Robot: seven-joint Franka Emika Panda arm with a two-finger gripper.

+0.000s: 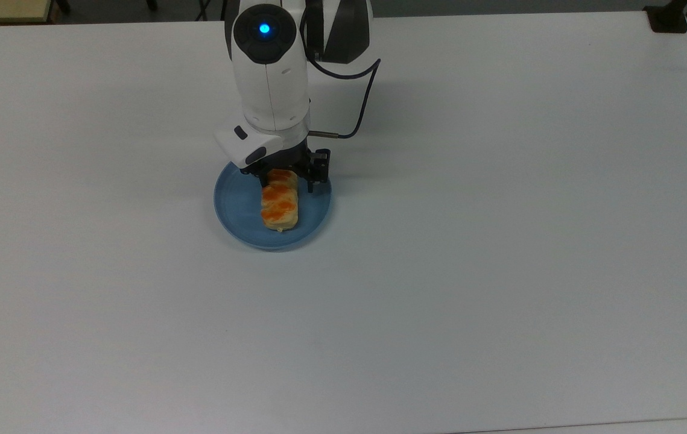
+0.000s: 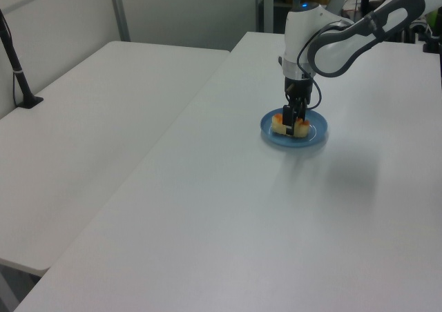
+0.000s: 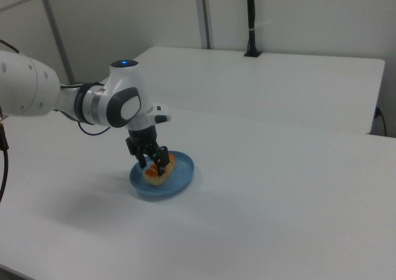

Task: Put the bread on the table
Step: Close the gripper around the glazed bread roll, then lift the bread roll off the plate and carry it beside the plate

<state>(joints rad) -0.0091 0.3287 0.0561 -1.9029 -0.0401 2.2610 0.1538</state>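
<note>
Two fingers [image 1: 311, 178] of your gripper [image 1: 284, 181] straddle the bread [image 1: 280, 204], which lies on the blue plate [image 1: 234, 205] on the white surface [image 1: 500, 241].

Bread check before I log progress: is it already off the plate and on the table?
No: in the top view the bread lies on the blue plate, with the gripper at its far end.

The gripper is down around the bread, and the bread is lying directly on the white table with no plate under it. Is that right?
Not quite. The gripper is down around the bread, but the bread lies on a round blue plate, not directly on the table. The top view shows the plate's rim all around the loaf.
</note>
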